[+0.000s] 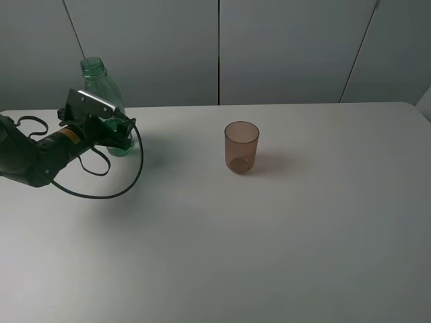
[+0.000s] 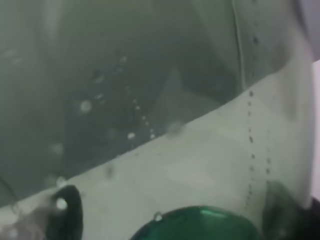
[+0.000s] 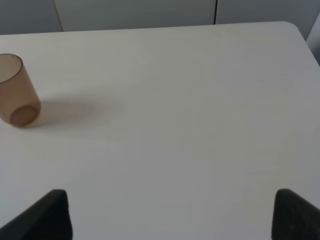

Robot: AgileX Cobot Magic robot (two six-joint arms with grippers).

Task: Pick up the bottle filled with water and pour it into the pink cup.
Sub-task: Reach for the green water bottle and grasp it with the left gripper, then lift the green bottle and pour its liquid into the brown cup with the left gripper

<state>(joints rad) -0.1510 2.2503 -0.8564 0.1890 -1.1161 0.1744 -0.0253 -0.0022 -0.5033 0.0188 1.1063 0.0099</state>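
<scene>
The right gripper (image 3: pixel 174 217) hangs over the white tabletop (image 1: pixel 269 256) with its black fingers spread wide, holding nothing. Farther on, the small translucent brownish-pink plastic cup (image 1: pixel 241 147) stands upright near the table's middle. Well apart from it, at its nine o'clock and slightly beyond, the left gripper (image 1: pixel 121 134) brackets the lower body of the tall transparent green plastic bottle (image 1: pixel 98 82), upright near the far edge. Whether its fingers (image 2: pixel 66 212) press the bottle cannot be told. A black cable (image 1: pixel 97 197) loops beside that arm.
</scene>
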